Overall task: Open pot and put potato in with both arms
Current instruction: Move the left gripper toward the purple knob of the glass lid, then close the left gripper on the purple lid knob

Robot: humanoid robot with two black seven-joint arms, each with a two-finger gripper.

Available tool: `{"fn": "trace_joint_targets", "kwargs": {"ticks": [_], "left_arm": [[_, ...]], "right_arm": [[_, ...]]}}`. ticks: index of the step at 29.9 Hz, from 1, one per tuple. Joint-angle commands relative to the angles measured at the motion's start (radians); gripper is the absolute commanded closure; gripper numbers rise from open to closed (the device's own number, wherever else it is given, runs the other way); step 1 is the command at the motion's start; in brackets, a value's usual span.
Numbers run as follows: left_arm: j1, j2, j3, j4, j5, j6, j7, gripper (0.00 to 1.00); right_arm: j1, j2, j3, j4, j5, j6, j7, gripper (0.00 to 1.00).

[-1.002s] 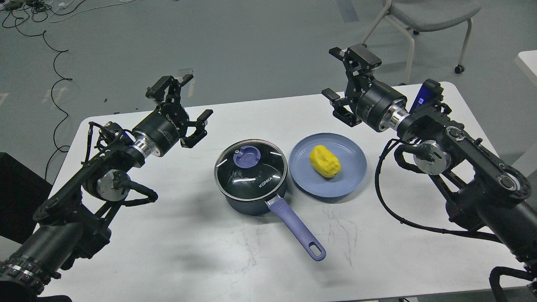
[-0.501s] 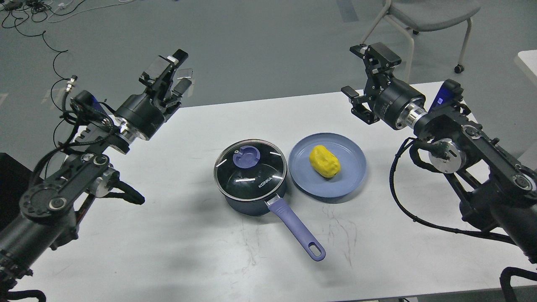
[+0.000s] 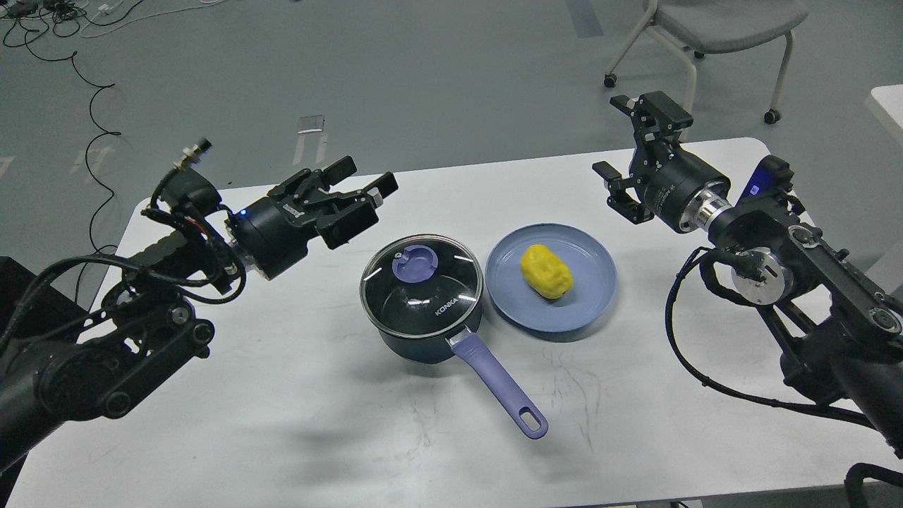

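Observation:
The dark navy pot stands mid-table with its glass lid on, purple knob on top, and its lavender handle pointing toward me and right. The yellow potato lies on a flat blue plate just right of the pot. My left gripper is open and empty, up and left of the lid, pointing right. My right gripper is open and empty, above the table's far right, up and right of the plate.
The white table carries only the pot and the plate. A grey chair stands on the floor beyond the far right corner. Cables lie on the floor at far left.
My left arm has swung up and right, so its gripper now points across the table toward the lid. My right gripper has drifted right and slightly down, away from the plate.

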Motion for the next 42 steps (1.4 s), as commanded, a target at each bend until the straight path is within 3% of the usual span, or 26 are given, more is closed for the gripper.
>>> {"fn": "trace_joint_targets", "kwargs": {"ticks": [1,10,42], "left_arm": [[-0.031,-0.019,0.055,-0.003,0.141,0.024,0.000,0.02],[-0.028,-0.073,0.089,0.010,0.348,0.033,0.000,0.02],[-0.021,-0.154,0.148,0.167,0.353,0.031,0.000,0.02]], "right_arm": [[-0.004,0.001,0.007,-0.004,0.000,-0.001,0.000,0.00],[-0.004,0.003,0.010,-0.004,0.000,-0.009,0.000,0.00],[-0.002,0.007,0.017,-0.022,-0.003,-0.018,0.000,0.00]]}}
